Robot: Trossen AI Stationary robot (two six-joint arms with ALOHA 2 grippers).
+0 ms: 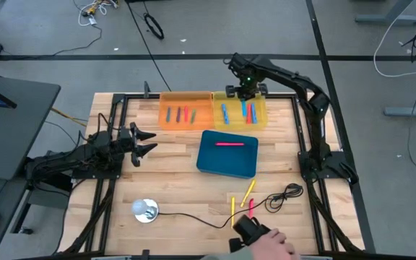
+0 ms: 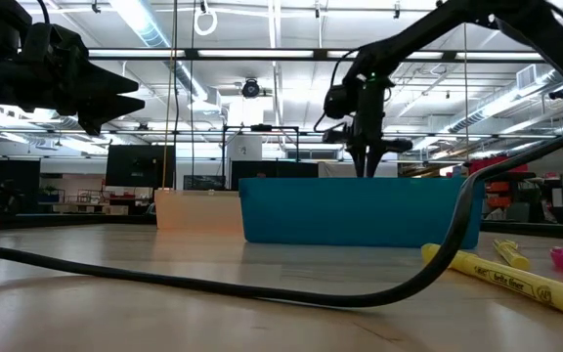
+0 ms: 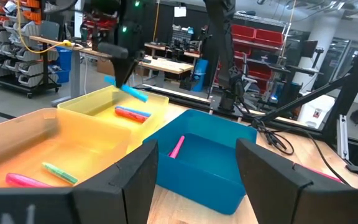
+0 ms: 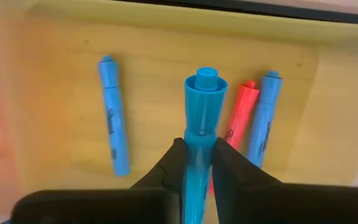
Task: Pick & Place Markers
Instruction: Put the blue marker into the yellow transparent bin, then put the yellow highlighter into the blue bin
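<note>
My right gripper (image 1: 243, 92) hangs over the yellow bin (image 1: 260, 115) at the far side, shut on a blue marker (image 4: 201, 106). Two blue markers (image 4: 114, 124) and a red one (image 4: 244, 102) lie flat on that bin's floor. The orange bin (image 1: 166, 119) beside it holds several markers (image 1: 181, 114). A pink marker (image 1: 227, 144) lies in the blue tray (image 1: 215, 165). Two yellow markers (image 1: 248, 191) and a pink one (image 1: 251, 206) lie on the table near its near edge. My left gripper (image 1: 144, 141) waits open, left of the tray. My right gripper pinches the blue marker's barrel (image 4: 197, 140) between its two fingers (image 4: 229, 163), coming from above and pointing down. The marker is lifted clear above the yellow bin and sits tilted (image 3: 128, 91), one end sticking out past the fingertips.
A black cable (image 1: 193, 217) runs across the near table from a round shiny object (image 1: 145, 210) to a coil (image 1: 286, 195). A person's hand (image 1: 276, 245) holds a black device at the near edge. Bare wood lies between my left gripper and the tray.
</note>
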